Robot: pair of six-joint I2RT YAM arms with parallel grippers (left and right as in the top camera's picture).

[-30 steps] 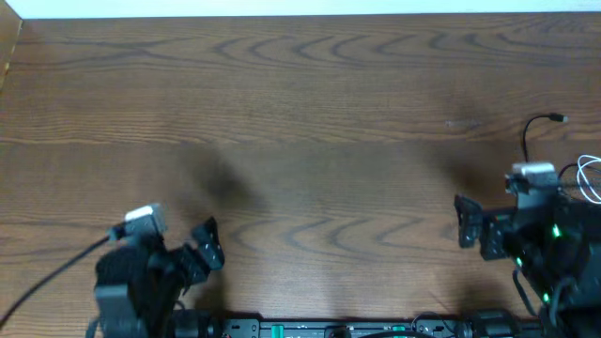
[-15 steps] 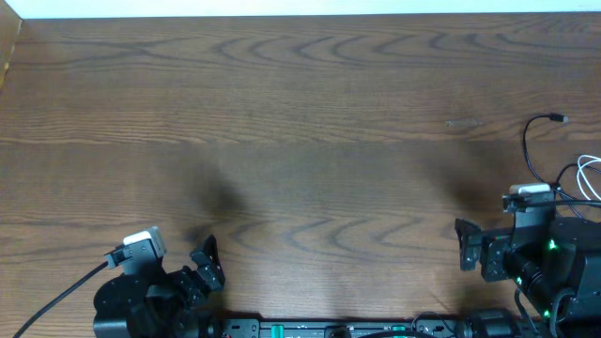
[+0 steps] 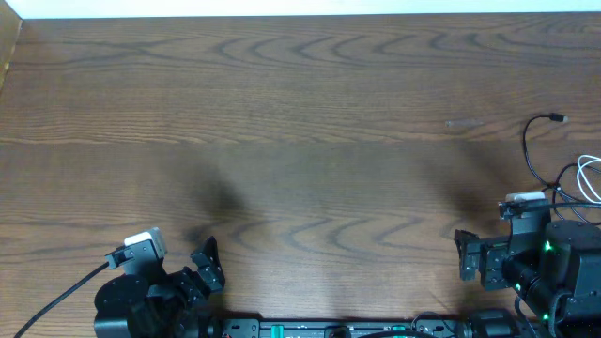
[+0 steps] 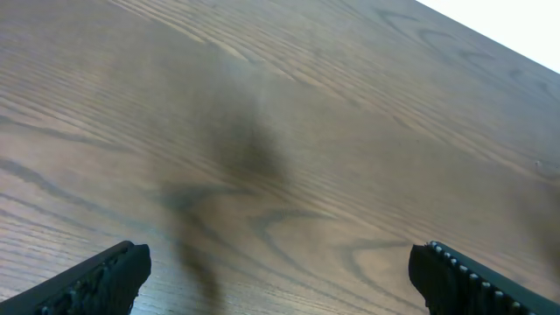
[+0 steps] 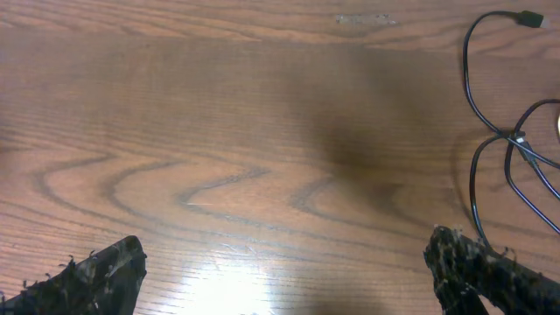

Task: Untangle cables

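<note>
Overhead: thin black cables (image 3: 526, 155) w/ small plug end, plus looping white cord (image 3: 584, 174), lie crossed at 3 o'clock on brown wood table (image 3: 300, 94). Left gripper (image 3: 208, 263) & right gripper (image 3: 464, 255) are both spread wide, empty, near 8 & 4 o'clock, prob. parked clear. Right is nearest for the reach.

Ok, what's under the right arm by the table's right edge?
A black cable runs in beneath the right arm; the rest of its run is covered. Under the open right gripper is only bare table.

A robotics lab bench, shown by wood-grain table (image 3: 300, 94) and electronics rail (image 3: 338, 330).
</note>
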